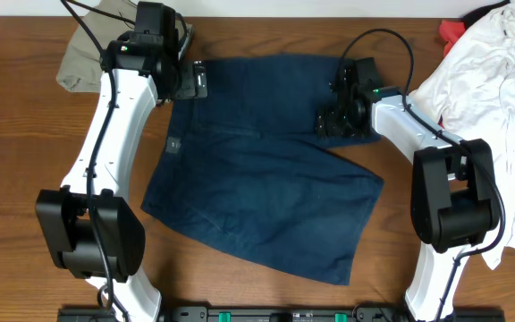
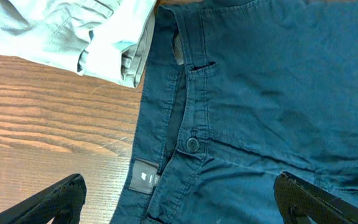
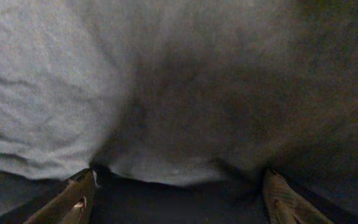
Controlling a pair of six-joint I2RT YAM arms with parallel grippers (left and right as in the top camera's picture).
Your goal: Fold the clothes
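Navy shorts lie spread flat on the bench, between both grippers.
A khaki garment sits just left of the left gripper, which is spread wide above the shorts' waistband. The right gripper, also wide, sits low over the inner edge of the shorts' far leg. A white pile lies to its right.

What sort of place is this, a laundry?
Likely a robotics lab bench, not a laundry: two robot arms at a wooden table, navy shorts spread flat between them, white clothes heaped aside.
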